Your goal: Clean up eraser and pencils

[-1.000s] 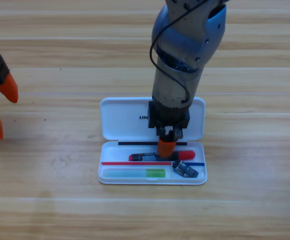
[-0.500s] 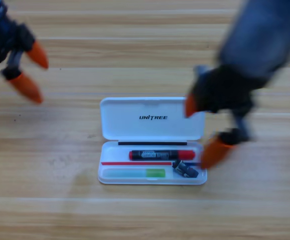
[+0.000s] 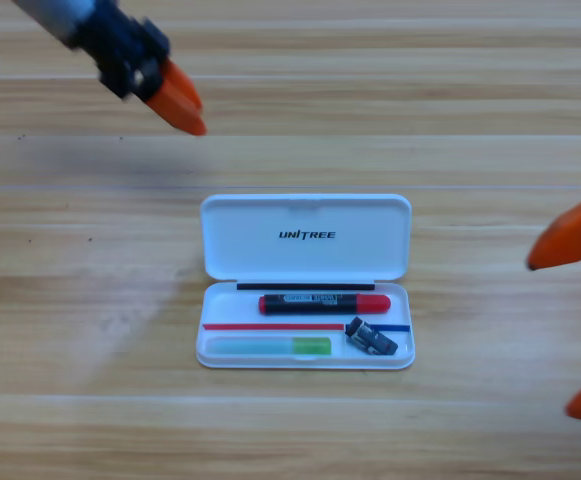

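Inside the open white plastic case [image 3: 306, 240], the black red-ended pencil [image 3: 324, 303], translucent green pencil [image 3: 270, 346] and small dark eraser [image 3: 371, 339] lie light, rigid, best pinched mid-length. Left gripper [image 3: 178, 102], up-left of the case: fingers' state unclear. Right gripper [image 3: 576, 320], right of it: fingers spread, empty.

black pencil [image 3: 324, 303] with red ends and printed label: lying flat, lengthwise, in upper compartment of open white case [image 3: 305, 262]. green pencil [image 3: 268, 347], translucent, pale whitish end to the left, bright green end to the right: flat in lower compartment, parallel to the black one. eraser [image 3: 371, 338], small dark block with pale mark: lower compartment, right end, tilted, just right of green pencil's tip.
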Robot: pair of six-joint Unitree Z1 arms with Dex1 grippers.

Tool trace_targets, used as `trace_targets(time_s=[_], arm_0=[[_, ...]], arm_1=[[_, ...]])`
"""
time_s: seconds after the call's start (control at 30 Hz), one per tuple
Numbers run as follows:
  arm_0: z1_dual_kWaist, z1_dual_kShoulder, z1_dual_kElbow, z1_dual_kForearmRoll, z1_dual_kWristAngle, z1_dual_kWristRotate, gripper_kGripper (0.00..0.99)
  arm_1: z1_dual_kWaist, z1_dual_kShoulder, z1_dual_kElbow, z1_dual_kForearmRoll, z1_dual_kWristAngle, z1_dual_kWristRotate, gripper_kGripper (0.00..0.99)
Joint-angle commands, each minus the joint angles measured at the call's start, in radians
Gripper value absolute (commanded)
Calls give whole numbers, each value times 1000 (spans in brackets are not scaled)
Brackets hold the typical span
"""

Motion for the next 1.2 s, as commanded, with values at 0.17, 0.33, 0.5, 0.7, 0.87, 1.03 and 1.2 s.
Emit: trace_targets(time_s=[0.17,0.33,0.5,0.7,0.87,1.03,1.2], arm_0=[[1,233,-24,1,-142,-2,0],[-18,257,-24,34,-160,-13,0],[-45,253,-32,69,-182,-8,0],[-97,228,-67,155,-182,9,0],[-144,190,-58,196,-177,18,0],[-175,136,-17,201,-159,18,0],[-198,88,32,201,-127,18,0]], arm_1=[[-35,-23,58,-70,26,11,985],[-31,7,34,-76,43,11,985],[-29,35,17,-76,49,12,985],[-18,44,18,-76,56,14,985],[-17,49,17,-76,63,15,985],[-15,64,17,-76,68,17,985],[-15,85,17,-76,68,17,985]])
